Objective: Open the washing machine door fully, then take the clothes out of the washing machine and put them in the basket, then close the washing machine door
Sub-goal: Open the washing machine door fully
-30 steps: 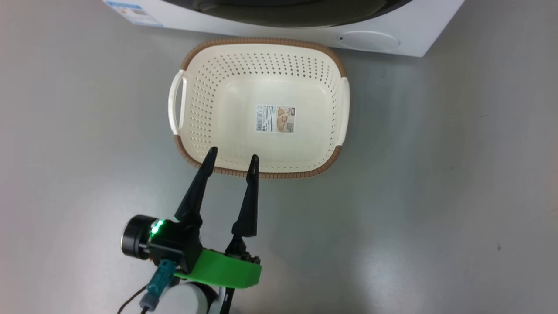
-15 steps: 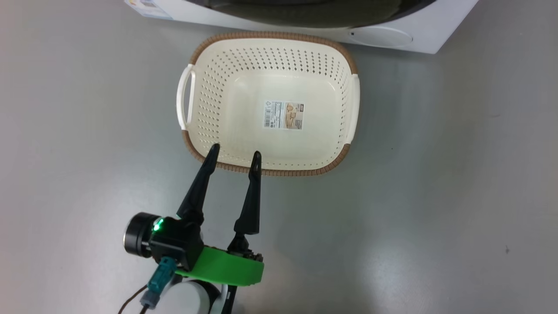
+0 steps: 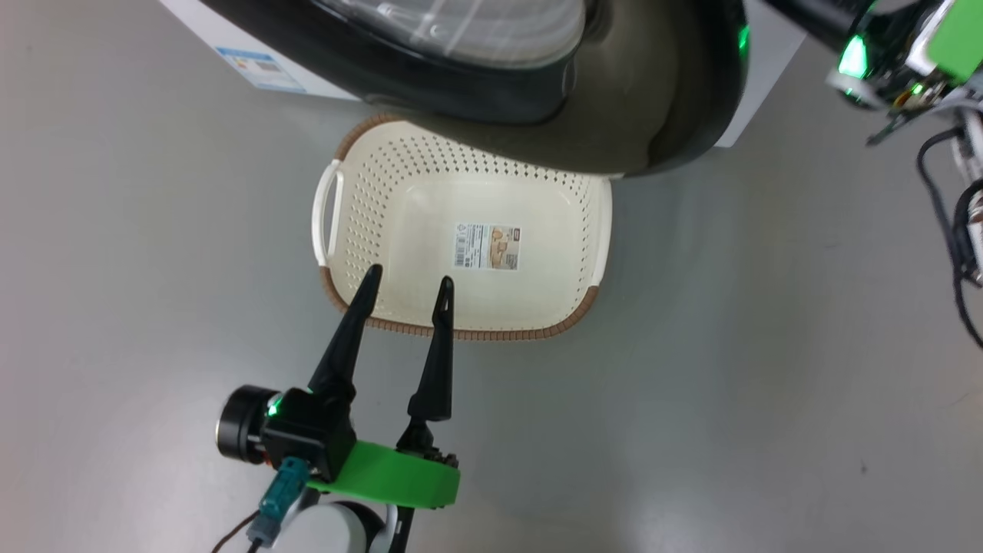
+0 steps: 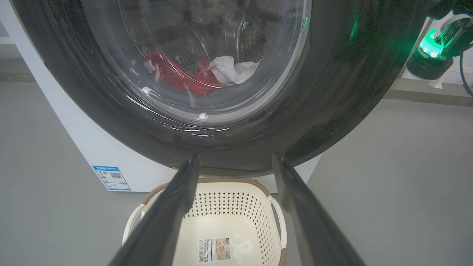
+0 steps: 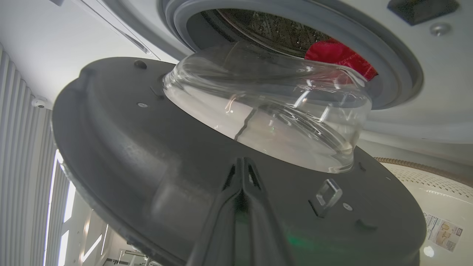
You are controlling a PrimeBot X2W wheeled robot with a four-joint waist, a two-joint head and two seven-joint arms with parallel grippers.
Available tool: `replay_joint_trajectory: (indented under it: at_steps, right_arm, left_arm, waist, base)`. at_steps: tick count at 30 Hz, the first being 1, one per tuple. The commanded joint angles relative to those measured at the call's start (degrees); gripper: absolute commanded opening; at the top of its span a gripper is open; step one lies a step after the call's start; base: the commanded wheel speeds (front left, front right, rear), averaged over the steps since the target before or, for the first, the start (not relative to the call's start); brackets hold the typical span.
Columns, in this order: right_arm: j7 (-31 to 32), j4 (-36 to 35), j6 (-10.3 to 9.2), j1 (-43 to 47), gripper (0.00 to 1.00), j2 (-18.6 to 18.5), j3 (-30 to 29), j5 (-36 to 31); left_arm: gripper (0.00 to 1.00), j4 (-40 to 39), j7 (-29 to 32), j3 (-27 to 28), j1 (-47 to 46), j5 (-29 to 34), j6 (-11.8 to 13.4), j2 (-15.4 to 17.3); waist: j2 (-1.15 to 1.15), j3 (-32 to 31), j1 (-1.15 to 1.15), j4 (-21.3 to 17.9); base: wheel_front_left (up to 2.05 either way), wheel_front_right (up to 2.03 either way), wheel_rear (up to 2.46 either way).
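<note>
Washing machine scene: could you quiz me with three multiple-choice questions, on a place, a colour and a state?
1. Where is the basket? A) on a shelf B) on the floor, partly under the door C) held aloft
2. The clothes inside the washing machine are: A) blue B) black C) red and white
3. The left end effector is: A) open, empty B) shut on cloth C) shut on a handle
B: it sits on grey floor below the door. C: seen through the door. A: its jaws stand apart, holding nothing.
</note>
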Motion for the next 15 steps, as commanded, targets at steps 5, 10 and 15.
replay_joint_trajectory:
  at_steps: [5,10,15]
  right_arm:
    - [1.6,-3.8,0.44,5.0,0.00,2.5,-0.3,-1.0]
    - [3.1,-6.1,0.44,8.9,0.00,4.2,-0.6,-1.3]
    - [4.5,-8.2,0.44,11.7,0.00,5.6,-0.6,-2.0]
  left_arm:
    - [1.00,-0.6,-0.5,2.5,2.6,0.8,-0.5,0.8]
    - [1.00,-0.5,-0.5,3.2,4.2,1.0,-0.8,0.8]
    - [1.00,-0.7,-0.5,3.7,5.2,1.0,-1.0,0.8]
  waist:
    - [0.00,-3.3,0.00,-0.8]
    - [0.00,-5.1,0.00,-1.0]
    - [0.00,-6.1,0.00,-0.9]
  base:
    - [0.00,0.00,0.00]
    - [0.00,0.00,0.00]
    - [0.00,0.00,0.00]
